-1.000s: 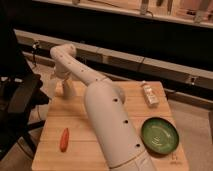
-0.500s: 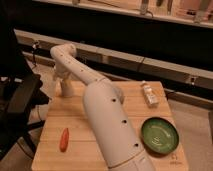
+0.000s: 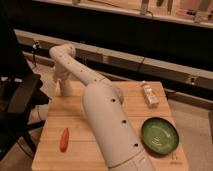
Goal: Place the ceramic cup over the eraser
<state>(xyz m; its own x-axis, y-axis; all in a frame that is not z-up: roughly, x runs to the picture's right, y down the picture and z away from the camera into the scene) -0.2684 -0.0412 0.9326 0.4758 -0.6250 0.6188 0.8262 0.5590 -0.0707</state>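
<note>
My white arm reaches from the lower middle of the view up to the far left corner of the wooden table point(image 3: 75, 125). My gripper point(image 3: 61, 88) hangs there, pointing down at the table's back left edge. A pale off-white shape at its tip could be the ceramic cup, but I cannot tell it apart from the gripper. No eraser shows; it may be hidden by the gripper or the arm.
An orange carrot-like object point(image 3: 64, 139) lies at the front left. A green bowl point(image 3: 160, 135) sits at the front right. A small white packet point(image 3: 149, 95) lies at the back right. A black chair point(image 3: 20, 100) stands left of the table.
The gripper end has shifted slightly to the left at the table's back left corner. Everything on the table has stayed put.
</note>
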